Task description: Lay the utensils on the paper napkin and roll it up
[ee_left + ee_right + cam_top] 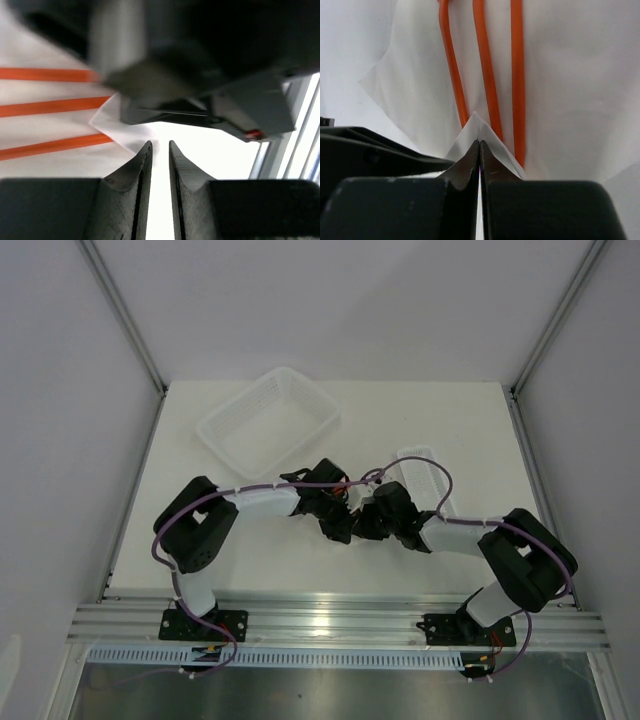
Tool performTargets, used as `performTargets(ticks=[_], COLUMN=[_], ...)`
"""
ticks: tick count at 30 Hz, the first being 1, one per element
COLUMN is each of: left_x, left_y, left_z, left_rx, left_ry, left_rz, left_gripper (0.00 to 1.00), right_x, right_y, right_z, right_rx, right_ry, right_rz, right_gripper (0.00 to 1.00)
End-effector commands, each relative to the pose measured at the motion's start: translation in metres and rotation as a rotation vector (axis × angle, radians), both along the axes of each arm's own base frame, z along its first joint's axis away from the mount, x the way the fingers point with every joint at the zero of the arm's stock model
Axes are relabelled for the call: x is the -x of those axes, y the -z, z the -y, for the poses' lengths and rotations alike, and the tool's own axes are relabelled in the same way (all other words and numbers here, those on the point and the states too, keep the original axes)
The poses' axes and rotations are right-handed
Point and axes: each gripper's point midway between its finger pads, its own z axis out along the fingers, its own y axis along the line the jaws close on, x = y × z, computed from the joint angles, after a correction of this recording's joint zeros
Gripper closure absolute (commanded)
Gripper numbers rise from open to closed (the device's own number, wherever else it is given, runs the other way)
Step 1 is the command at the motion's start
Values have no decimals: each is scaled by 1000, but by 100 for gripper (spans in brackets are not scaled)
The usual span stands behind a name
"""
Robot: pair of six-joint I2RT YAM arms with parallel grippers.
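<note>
Three slim orange-red utensils (485, 65) lie side by side on the white paper napkin (570, 75); only their handles show. My right gripper (479, 141) is shut on a corner of the napkin, folded up over the handle ends. In the left wrist view the utensils (50, 106) lie to the left and the lifted napkin corner (112, 120) sits just ahead of my left gripper (160, 145), which is narrowly open and empty. In the top view both grippers, left (342, 527) and right (372, 522), meet at mid-table and hide the napkin.
A large white mesh basket (270, 420) stands at the back left. A narrow white plastic tray (425, 478) lies just behind the right arm. The table's metal front rail (340, 625) runs along the near edge.
</note>
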Motion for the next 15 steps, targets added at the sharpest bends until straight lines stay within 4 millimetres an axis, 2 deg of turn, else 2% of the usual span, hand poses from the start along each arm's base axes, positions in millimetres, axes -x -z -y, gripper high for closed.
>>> performTargets(ticks=[1, 8, 15], left_x=[-14, -27, -22], left_y=[0, 11, 21], left_z=[2, -4, -2], left_rx=[-15, -79, -103], left_ry=[-60, -99, -93], left_rz=[40, 126, 106], left_gripper=[77, 76, 76], right_x=[-7, -11, -11], right_y=[-16, -31, -37], right_z=[-2, 1, 9], right_rx=[-44, -57, -28], right_ry=[28, 56, 70], right_rz=[40, 68, 78], right_gripper=[100, 100, 100])
